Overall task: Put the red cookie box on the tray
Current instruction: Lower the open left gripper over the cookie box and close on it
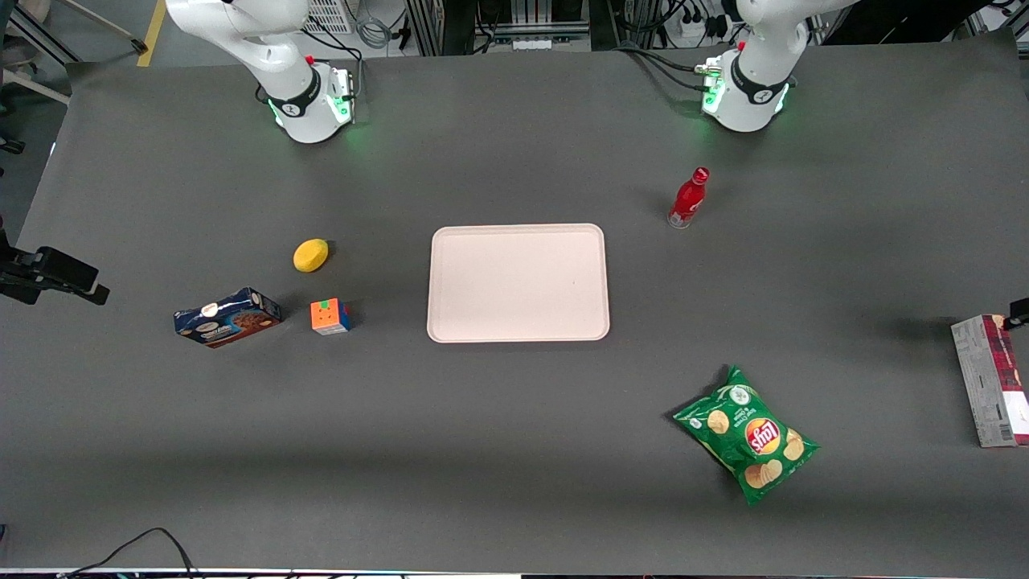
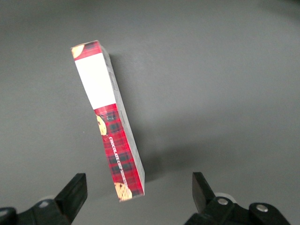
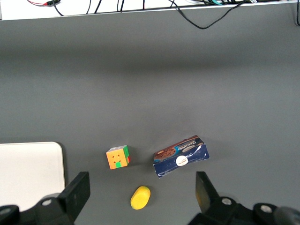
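Above red cookie box [image 2: 108,120], gripper [image 2: 138,194] agape

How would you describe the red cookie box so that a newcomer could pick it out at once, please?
From the tray, look along the table to the working arm's end, past the chip bag. The red cookie box stands there on a long thin edge, under the open gripper. Long and plaid with a white band, unlike the shorter blue box.

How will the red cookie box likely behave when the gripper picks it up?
The red cookie box stands on a narrow edge, so a nudge would probably tip it flat. Its straight carton walls suggest stiffness, though hard squeezing may dent them. The open gripper hovers above it; an off-centre grasp might let the long box swing.
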Robot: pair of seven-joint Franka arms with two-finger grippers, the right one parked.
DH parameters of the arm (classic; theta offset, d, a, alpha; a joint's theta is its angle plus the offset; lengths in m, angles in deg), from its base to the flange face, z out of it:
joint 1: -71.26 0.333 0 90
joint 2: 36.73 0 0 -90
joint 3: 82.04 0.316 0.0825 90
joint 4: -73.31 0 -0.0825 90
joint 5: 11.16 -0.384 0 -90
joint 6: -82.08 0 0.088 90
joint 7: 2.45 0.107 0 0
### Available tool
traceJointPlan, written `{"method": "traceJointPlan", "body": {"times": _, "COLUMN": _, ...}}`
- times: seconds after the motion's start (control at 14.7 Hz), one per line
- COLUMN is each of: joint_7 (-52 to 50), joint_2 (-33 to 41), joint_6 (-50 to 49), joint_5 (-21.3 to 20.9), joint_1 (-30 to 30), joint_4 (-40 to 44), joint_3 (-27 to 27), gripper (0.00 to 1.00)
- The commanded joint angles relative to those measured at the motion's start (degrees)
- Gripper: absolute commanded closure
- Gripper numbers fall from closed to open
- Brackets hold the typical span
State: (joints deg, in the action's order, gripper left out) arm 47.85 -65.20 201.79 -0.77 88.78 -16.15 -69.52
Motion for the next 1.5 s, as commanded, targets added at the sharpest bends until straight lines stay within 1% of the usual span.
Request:
{"method": "traceJointPlan", "body": {"times": 0.0, "joint_7": -6.75, "joint_2": -5.09, "joint_6": -0.79, "joint_5": 3.06, "joint_1": 3.92, "joint_4": 4.82, "joint_3": -2.50, "gripper": 0.00}}
{"method": "traceJointPlan", "body": {"times": 0.07, "joint_7": -10.62, "joint_2": -5.62, "joint_6": -0.71, "joint_5": 2.63, "joint_1": 3.92, "joint_4": 4.74, "joint_3": -2.41, "gripper": 0.00}}
{"method": "traceJointPlan", "body": {"times": 0.14, "joint_7": -12.31, "joint_2": -6.32, "joint_6": 0.42, "joint_5": 2.27, "joint_1": 3.84, "joint_4": 4.74, "joint_3": -2.50, "gripper": 0.00}}
{"method": "traceJointPlan", "body": {"times": 0.27, "joint_7": -12.59, "joint_2": -7.81, "joint_6": 6.12, "joint_5": 1.39, "joint_1": 3.75, "joint_4": 4.21, "joint_3": -2.50, "gripper": 0.00}}
{"method": "traceJointPlan", "body": {"times": 0.41, "joint_7": -12.77, "joint_2": -10.10, "joint_6": 7.37, "joint_5": 2.00, "joint_1": 3.83, "joint_4": 4.12, "joint_3": -2.50, "gripper": 0.00}}
{"method": "traceJointPlan", "body": {"times": 0.54, "joint_7": -14.95, "joint_2": -10.98, "joint_6": 9.92, "joint_5": 1.57, "joint_1": 3.75, "joint_4": 3.86, "joint_3": -2.59, "gripper": 0.00}}
{"method": "traceJointPlan", "body": {"times": 0.75, "joint_7": -15.23, "joint_2": -13.00, "joint_6": 15.28, "joint_5": 1.22, "joint_1": 3.48, "joint_4": 3.33, "joint_3": -2.68, "gripper": 0.00}}
{"method": "traceJointPlan", "body": {"times": 1.09, "joint_7": -15.49, "joint_2": -16.16, "joint_6": 17.04, "joint_5": 2.01, "joint_1": 3.31, "joint_4": 2.89, "joint_3": -3.11, "gripper": 0.00}}
{"method": "traceJointPlan", "body": {"times": 1.29, "joint_7": -15.23, "joint_2": -18.10, "joint_6": 22.22, "joint_5": 1.57, "joint_1": 3.22, "joint_4": 2.71, "joint_3": -3.29, "gripper": 0.00}}
{"method": "traceJointPlan", "body": {"times": 1.43, "joint_7": -15.32, "joint_2": -18.19, "joint_6": 22.41, "joint_5": 1.57, "joint_1": 3.13, "joint_4": 2.80, "joint_3": -3.38, "gripper": 0.00}}
